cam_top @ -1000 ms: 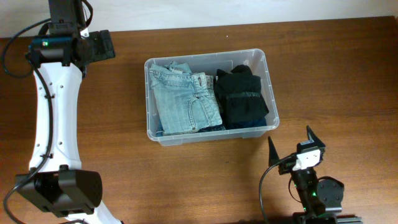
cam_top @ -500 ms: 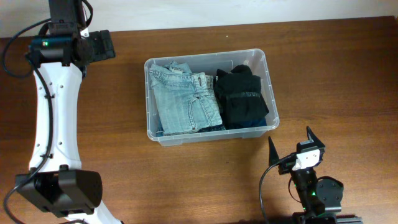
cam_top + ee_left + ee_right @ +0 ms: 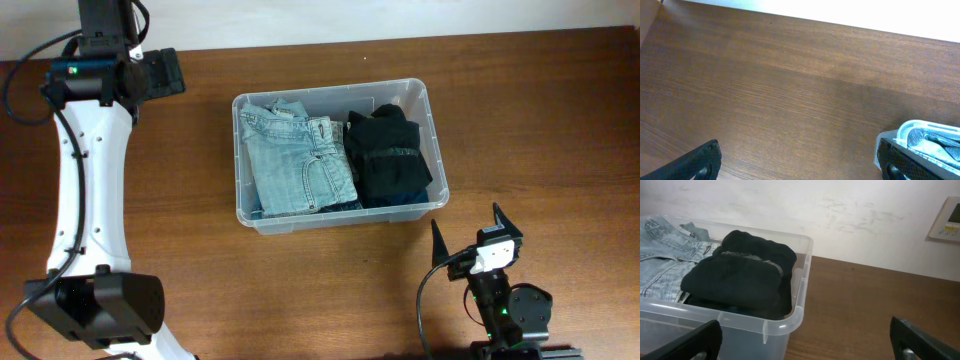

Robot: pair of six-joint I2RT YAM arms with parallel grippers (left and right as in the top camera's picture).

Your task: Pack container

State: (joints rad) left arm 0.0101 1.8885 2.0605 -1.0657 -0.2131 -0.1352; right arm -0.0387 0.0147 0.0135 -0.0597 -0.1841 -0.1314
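Observation:
The clear plastic container (image 3: 434,150) stands mid-table. It holds folded light blue jeans (image 3: 300,160) on its left side and a folded black garment (image 3: 390,155) on its right side. In the right wrist view the container's near corner (image 3: 797,312) is just ahead, with the black garment (image 3: 740,280) and the jeans (image 3: 665,255) inside. My right gripper (image 3: 468,232) is open and empty at the front edge, below the container. My left gripper (image 3: 172,72) is open and empty over bare table at the far left; a container corner (image 3: 920,130) shows in its view.
A white wall runs along the table's far edge (image 3: 400,20). A white wall panel (image 3: 946,219) hangs at the right in the right wrist view. Bare brown wood surrounds the container on all sides.

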